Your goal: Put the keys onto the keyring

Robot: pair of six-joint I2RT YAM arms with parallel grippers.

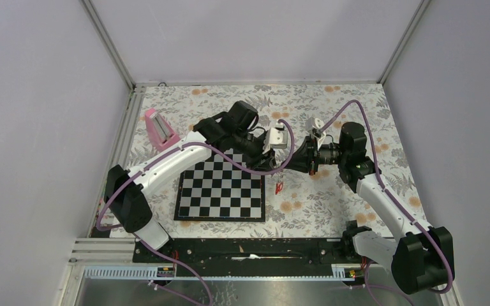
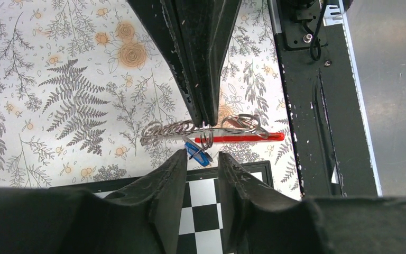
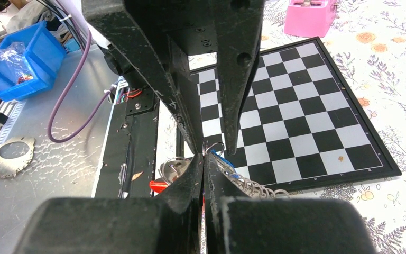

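Right of the black-and-white chessboard (image 1: 220, 191), seen from overhead, my arms meet above the floral counter (image 1: 332, 204), and a red part of the keyring hangs beneath. At my left wrist, my left fingers (image 2: 180, 164) stand apart holding nothing, with the small blue-tagged key (image 2: 197, 152) and the thin metal keyring (image 2: 206, 136) just beyond their tips. At my right wrist, my right fingers (image 3: 203, 164) are pinched closed on that keyring.

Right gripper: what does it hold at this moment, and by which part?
The right gripper is shut on the keyring. It pinches one of the thin wire rings between its fingertips.
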